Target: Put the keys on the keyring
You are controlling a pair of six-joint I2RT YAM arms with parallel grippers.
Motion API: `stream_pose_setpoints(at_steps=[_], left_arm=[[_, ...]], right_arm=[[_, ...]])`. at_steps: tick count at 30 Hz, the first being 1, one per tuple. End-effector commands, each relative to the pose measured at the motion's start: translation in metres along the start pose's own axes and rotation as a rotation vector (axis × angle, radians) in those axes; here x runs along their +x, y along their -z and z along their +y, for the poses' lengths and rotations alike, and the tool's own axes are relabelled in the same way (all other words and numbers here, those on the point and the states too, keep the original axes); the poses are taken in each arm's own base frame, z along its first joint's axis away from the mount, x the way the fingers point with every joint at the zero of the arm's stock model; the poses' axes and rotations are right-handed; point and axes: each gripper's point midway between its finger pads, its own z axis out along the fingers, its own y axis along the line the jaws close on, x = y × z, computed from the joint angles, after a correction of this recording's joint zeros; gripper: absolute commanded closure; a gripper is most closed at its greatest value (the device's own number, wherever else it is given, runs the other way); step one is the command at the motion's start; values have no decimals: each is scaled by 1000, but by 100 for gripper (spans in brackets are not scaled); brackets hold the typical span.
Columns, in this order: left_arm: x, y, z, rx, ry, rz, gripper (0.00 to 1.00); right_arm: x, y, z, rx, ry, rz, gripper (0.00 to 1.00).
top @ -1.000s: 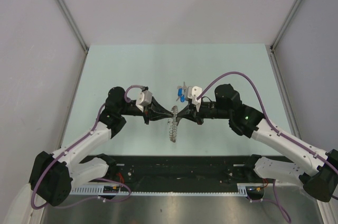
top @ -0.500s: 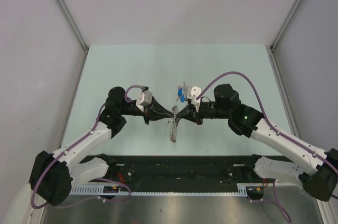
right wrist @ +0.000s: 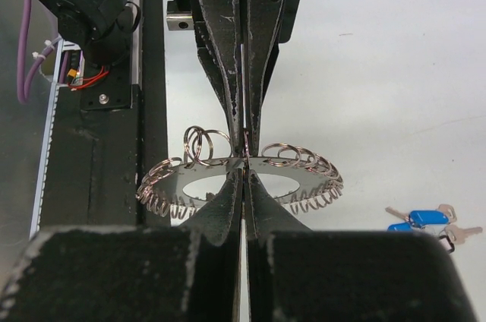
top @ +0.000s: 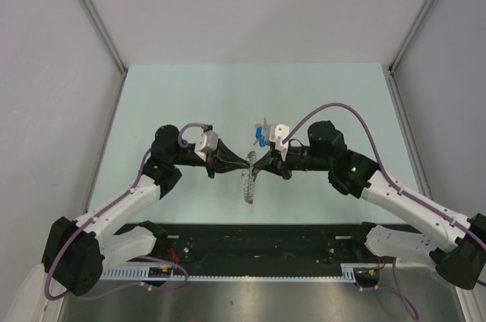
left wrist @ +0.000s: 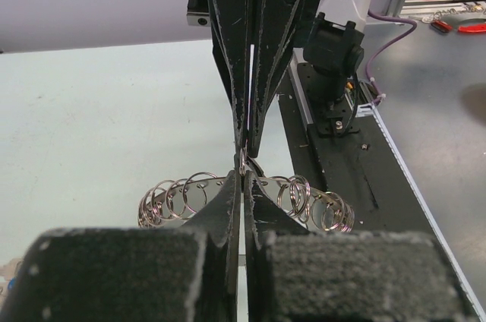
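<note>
Left gripper [top: 244, 161]: reaching in from the left towards the middle of the desk [top: 190, 94], its jaws pressing fully together and pinching the rim of the keyring [top: 247, 185].
Right gripper [top: 257, 161]: coming in from the opposite side and meeting the left one tip to tip, its jaws also clamping shut on the same stretch of the rim.
Keyring: hanging edge-on in the top view, just below the point where the two sets of jaws are meeting, and trailing towards the near edge of the desk. In the right wrist view it is showing as a flat silvery ring [right wrist: 205, 178] with an open centre and small wire loops crowding its rim. Whether its lowest part is touching the desk cannot be told.
Keys [top: 262, 136]: lying on the desk just on the far side of the right gripper, near the desk's centre. They are sitting apart from the keyring, with none threaded on. Blue heads are showing in the right wrist view [right wrist: 425, 219].
Left wrist view: the wire loops [left wrist: 182, 197] are fanning out to both sides of the closed jaws.
</note>
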Motion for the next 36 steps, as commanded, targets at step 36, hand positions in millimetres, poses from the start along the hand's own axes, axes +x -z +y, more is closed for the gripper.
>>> stream_pose_setpoints(at_steps=[36], left_arm=[[-8, -1, -7, 76, -114, -51, 100]], right_arm=[[-30, 13, 6, -4, 46, -67, 100]])
